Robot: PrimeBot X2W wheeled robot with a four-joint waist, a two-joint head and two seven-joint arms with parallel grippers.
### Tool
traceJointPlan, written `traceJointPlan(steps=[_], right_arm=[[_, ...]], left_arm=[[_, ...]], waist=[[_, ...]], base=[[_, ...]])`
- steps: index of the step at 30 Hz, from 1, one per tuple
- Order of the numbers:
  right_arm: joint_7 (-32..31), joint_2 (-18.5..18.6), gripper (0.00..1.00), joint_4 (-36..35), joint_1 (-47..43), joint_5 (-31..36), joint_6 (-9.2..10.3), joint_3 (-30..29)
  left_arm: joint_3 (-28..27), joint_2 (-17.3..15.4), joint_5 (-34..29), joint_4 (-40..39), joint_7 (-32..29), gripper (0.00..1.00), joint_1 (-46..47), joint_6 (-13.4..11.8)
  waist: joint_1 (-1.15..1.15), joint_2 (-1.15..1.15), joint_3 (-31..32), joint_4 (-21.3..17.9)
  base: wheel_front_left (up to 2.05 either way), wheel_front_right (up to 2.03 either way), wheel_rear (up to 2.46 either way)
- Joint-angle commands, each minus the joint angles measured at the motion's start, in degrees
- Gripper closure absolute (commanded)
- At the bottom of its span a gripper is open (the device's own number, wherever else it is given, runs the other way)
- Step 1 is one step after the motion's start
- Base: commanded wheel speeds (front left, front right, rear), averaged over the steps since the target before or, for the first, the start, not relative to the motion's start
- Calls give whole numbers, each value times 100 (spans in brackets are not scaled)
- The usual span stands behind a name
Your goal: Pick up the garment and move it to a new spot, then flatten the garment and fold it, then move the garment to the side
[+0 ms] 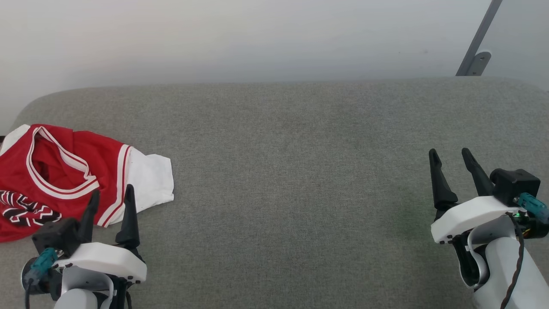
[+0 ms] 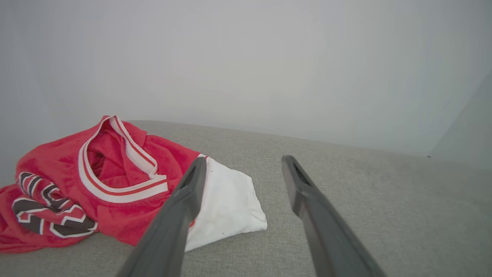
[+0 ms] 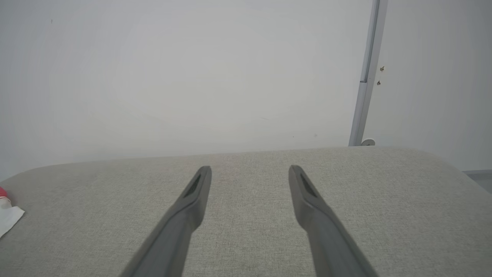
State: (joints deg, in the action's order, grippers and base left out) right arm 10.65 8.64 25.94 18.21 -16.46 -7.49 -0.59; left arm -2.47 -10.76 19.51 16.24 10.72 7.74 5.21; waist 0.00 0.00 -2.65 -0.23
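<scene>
So, garment point(image 1: 55, 180): crumpled at left, untouched.
Left gripper point(image 1: 112, 190): wide, empty, near garment.
Right gripper point(image 1: 449, 151): wide, empty, far right.
Risk: one-layer pinch may drag it bunched.

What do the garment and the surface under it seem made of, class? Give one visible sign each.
The garment: probably soft, matte knit cloth; it lies in limp folds with a slightly fuzzy face. The grey surface: likely woven upholstery, matte; a fine speckled weave shows.
</scene>
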Motion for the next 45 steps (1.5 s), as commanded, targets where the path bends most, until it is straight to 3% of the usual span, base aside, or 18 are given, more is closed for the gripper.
traceJointPlan(steps=[1, 28, 35, 45], right_arm=[[68, -20, 0, -28, 65, 130, 0, -46], [371, -106, 0, 140, 160, 478, 1, -187], [441, -28, 0, 41, 143, 561, 1, -85], [462, -136, 0, 41, 119, 558, 1, 292]], left_arm=[[10, -32, -190, -13, 63, 0, 80, 1], [-164, 27, -1079, 312, 358, 0, 216, 127], [-219, 104, -1394, 327, 430, 0, 232, 82], [-445, 290, -1543, 218, 455, 0, -117, -73]], waist=[[0, 0, -14, 2], [0, 0, -54, 146], [0, 0, -76, 690], [0, 0, -1, 1840]], base=[[0, 0, 0], [0, 0, 0], [0, 0, 0], [0, 0, 0]])
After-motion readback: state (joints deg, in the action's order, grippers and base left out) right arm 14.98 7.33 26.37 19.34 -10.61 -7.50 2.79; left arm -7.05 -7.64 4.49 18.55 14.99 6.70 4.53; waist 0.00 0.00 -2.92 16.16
